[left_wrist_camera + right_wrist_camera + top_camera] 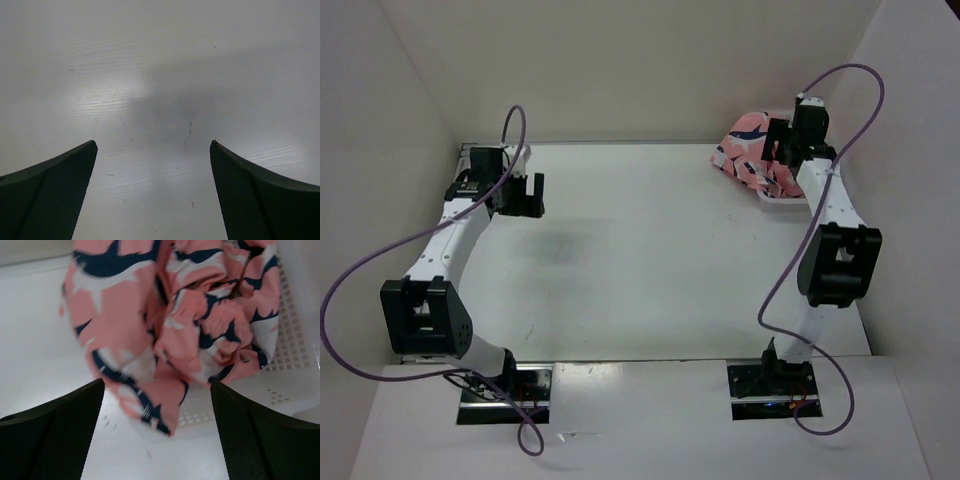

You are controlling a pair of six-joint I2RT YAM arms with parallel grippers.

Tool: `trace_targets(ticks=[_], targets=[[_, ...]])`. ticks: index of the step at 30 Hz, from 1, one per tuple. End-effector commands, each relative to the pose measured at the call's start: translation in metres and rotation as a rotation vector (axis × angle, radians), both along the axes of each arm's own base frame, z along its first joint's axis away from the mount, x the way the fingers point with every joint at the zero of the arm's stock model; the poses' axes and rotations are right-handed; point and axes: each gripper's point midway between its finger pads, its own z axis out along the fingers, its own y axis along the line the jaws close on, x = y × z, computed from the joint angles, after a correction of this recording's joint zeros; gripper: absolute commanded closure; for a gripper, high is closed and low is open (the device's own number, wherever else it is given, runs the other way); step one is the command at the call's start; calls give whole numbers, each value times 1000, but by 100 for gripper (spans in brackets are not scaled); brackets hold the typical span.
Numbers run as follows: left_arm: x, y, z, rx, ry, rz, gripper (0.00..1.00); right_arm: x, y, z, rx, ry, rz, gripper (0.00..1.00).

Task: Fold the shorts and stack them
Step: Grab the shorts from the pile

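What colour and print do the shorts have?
The shorts are salmon pink printed with navy and white whale shapes, clearest in the right wrist view.

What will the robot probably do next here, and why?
Probably lower the right gripper onto the shorts and close it. Its jaws stand open over the crumpled cloth, which lies unfolded and spills out of the basket.

A white plastic mesh basket point(294, 335) sits at the far right corner of the white worktop point(640, 262), close beside the pale walls point(650, 60).
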Motion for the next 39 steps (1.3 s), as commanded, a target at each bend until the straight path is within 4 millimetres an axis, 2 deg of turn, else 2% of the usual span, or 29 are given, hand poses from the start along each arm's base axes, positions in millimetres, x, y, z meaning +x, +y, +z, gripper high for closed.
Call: trace_targets(ticks=[1,2,3,4,5,6,8,9,10,13,16,17,18,22,23,25,26,27,28,29,32,33,34,35,36,37,39], targets=[[16,-3,16,5,-11,-11,0,36,-46,24,65,-117,-221,9],[17,-7,11,13,3,-19,0,40,-57,18,40,-113,-283,9],[19,-11,9,22,6,-24,0,50,-71,-6,43,-84,-328,9],[21,-8,-3,34,37,-13,0,56,-85,-1,34,-103,-359,11],[24,-9,-5,56,41,-8,0,60,-91,-9,46,-98,-376,13],[23,-9,-12,57,66,-8,0,66,-92,-29,46,-66,-377,13],[28,-7,-21,65,95,-3,0,75,-88,-42,62,-54,-352,13],[34,-9,-17,55,83,-11,0,77,-86,-50,66,-37,-331,13],[39,-10,-23,56,96,-11,0,80,-81,-66,82,-10,-309,13],[47,-10,-28,55,106,-12,0,85,-71,-83,111,25,-250,14],[48,-5,-32,78,116,7,0,86,-67,-83,117,28,-226,21],[48,-5,-37,79,128,7,0,86,-67,-83,124,26,-231,29],[48,-7,-37,70,129,-1,0,83,-69,-94,117,47,-245,34],[50,-11,-34,50,119,-17,0,79,-71,-102,118,64,-263,62],[50,-11,-34,50,119,-17,0,79,-71,-102,118,64,-263,77],[50,-11,-34,50,119,-17,0,79,-71,-102,111,66,-258,92],[49,-11,-30,50,110,-17,0,78,-71,-96,111,55,-257,100],[49,-11,-33,50,112,-17,0,78,-71,-87,103,43,-252,100],[51,-11,-27,50,91,-16,0,77,-73,-81,97,32,-259,100],[48,-11,-25,50,89,-16,0,79,-74,-59,83,-12,-249,100],[49,-10,-16,56,54,-9,0,78,-70,-23,89,-76,-232,100],[52,-10,-14,55,41,-9,0,74,-57,5,87,-118,-209,100],[51,-10,-9,55,28,-8,0,71,-51,20,72,-149,-215,100],[49,-10,-4,55,12,-8,0,65,-42,25,52,-156,-205,100],[49,-10,-4,54,5,-8,0,59,-19,66,41,-251,-169,100],[47,-11,4,46,-14,-15,0,51,-13,68,30,-259,-177,100],[45,-17,11,37,-35,-32,0,34,-3,100,73,-324,-207,100]])
